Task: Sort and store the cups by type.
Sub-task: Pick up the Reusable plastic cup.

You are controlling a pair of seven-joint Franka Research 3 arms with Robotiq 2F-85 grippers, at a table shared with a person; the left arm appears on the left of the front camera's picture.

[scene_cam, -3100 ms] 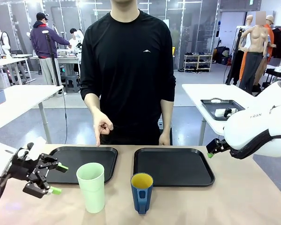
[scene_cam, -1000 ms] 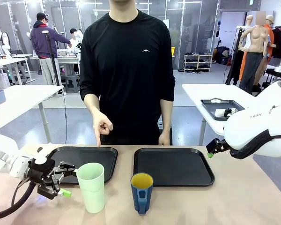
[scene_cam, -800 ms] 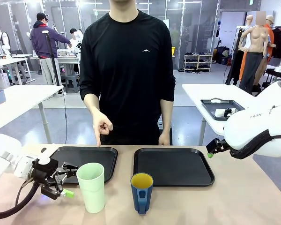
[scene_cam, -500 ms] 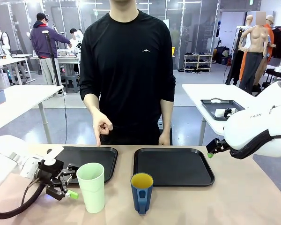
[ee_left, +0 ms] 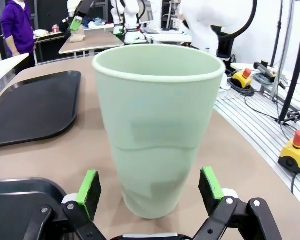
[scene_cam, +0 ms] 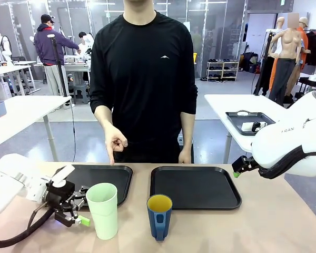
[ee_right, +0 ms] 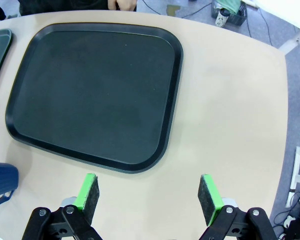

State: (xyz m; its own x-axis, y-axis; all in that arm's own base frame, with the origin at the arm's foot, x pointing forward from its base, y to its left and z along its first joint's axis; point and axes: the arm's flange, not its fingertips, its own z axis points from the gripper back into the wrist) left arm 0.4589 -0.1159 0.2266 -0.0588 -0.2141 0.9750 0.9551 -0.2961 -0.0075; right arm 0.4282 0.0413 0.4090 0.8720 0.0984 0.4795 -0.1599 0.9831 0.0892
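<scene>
Your left gripper (scene_cam: pixel 83 206) sits low over the table (scene_cam: pixel 263 226), just left of the green cup (scene_cam: pixel 102 211), with its jaws spread wide. In the left wrist view the green pads (ee_left: pixel 89 187) stand on either side of the green cup's lower part. A gap shows between each pad and the cup wall, so you hold nothing.

The green cup stands upright, mouth up. The left tray (scene_cam: pixel 102 176) lies just behind it. The blue mug (scene_cam: pixel 159 216) stands upright just to the right of the green cup, apart from it, with its handle toward the robot's side. The right tray (scene_cam: pixel 195 187) lies behind the mug.

Your right gripper (scene_cam: pixel 241 167) hangs well to the right of the green cup, at the right tray's far right edge, jaws wide and empty. The person's hand (scene_cam: pixel 115 141) points downward behind the green cup, above the left tray's far edge.
</scene>
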